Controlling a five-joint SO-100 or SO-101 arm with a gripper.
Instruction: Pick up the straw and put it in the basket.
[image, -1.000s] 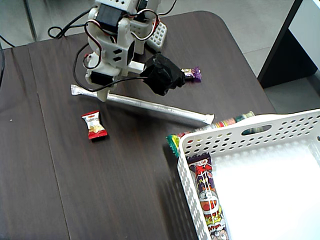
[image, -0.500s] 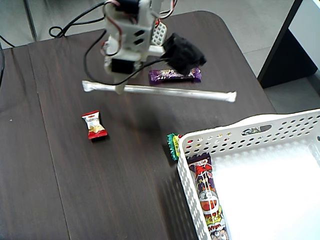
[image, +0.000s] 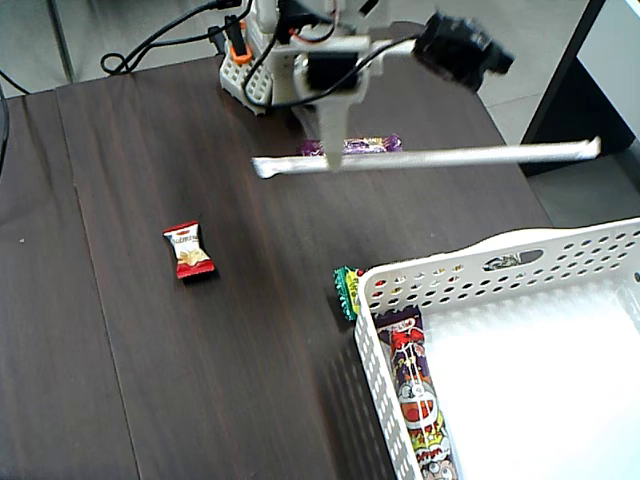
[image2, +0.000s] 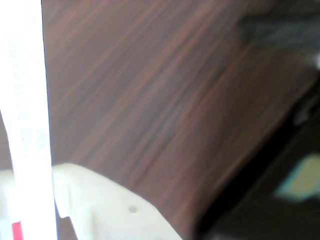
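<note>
The straw (image: 450, 157) is a long white paper-wrapped stick, held level above the dark table at the back. My gripper (image: 335, 152) is shut on it near its left third, so most of its length sticks out to the right. In the wrist view the straw (image2: 27, 100) is a white band down the left edge, clamped by my gripper (image2: 32, 210), with one white finger (image2: 100, 205) showing beside it. The basket (image: 460, 275), a white perforated bin, stands at the front right, apart from the straw.
A purple candy bar (image: 372, 144) lies on the table under the straw. A small red candy (image: 189, 251) lies mid-table. A green wrapper (image: 346, 292) rests against the basket's left corner. A colourful bar (image: 415, 390) lies inside the basket. The table's right edge (image: 520, 180) is close.
</note>
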